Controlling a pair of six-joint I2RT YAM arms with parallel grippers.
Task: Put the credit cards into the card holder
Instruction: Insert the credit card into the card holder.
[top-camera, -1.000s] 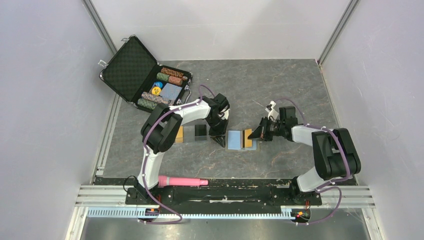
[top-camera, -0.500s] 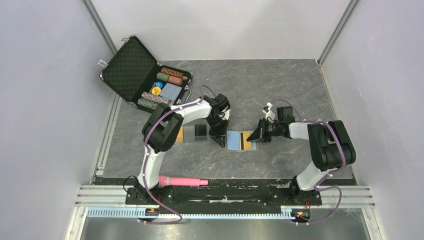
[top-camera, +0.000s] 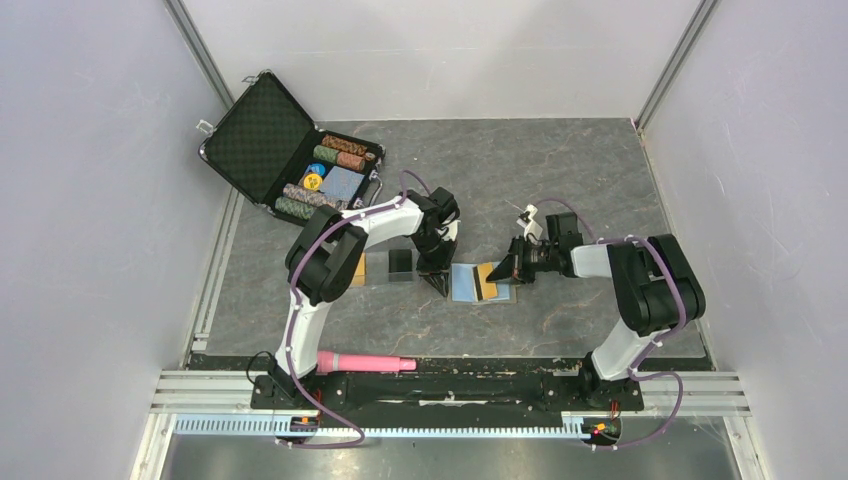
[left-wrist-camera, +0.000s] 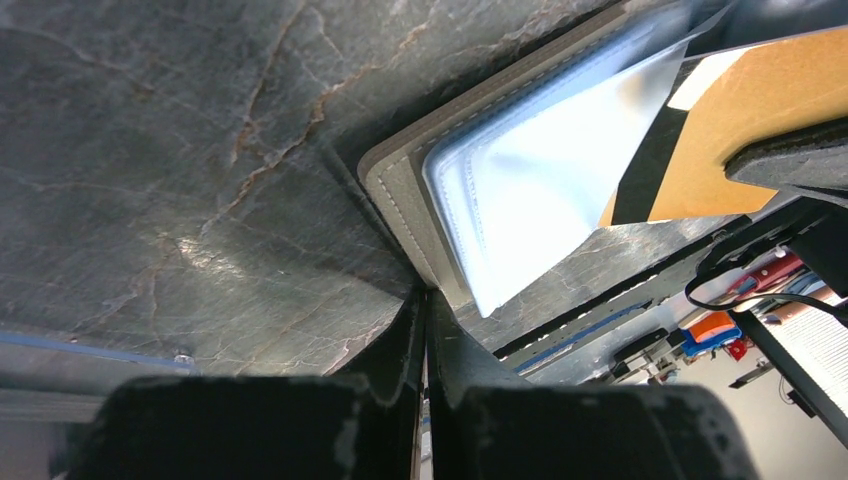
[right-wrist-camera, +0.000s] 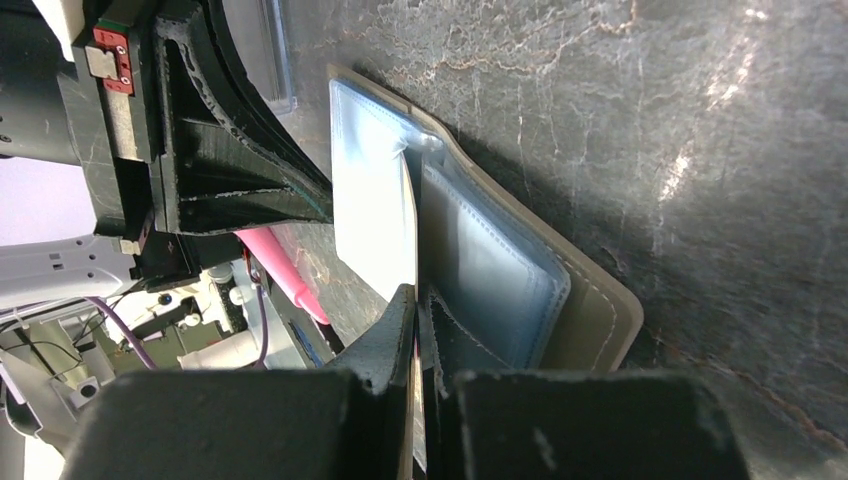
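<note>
Overhead view of a dark marbled counter (top-camera: 560, 180) with two robot arms reaching in from the near edge. The card holder (top-camera: 465, 284) lies open and flat at mid counter, pale blue inside facing up, between the two pincers.

The right pincer (top-camera: 500, 271) is clamped on an orange-gold credit card (top-camera: 489, 279) with a black stripe. It holds the card tilted over the holder's middle, leading edge pointing left past the fold. Whether that edge has entered a pocket cannot be told.

The left pincer (top-camera: 438, 280) is closed with nothing between its fingers. Its tip rests at the holder's left edge, by the near corner.

A glossy black card (top-camera: 401, 262) lies just left of the left pincer. A second orange-gold card (top-camera: 357, 270) lies further left, partly under the left arm. An open poker chip case (top-camera: 262, 140) sits at the far left, and a pink cylinder (top-camera: 366, 362) lies near the arm bases.

The step in hand appears to be sliding the held card into a pocket. To do it well, the card probably needs to lie at a shallower angle, square to the pocket mouth. It should then be pushed left slowly, with the left pincer bracing the holder so it does not skid. Letting go early risks the card ending up on top of the sleeve.
</note>
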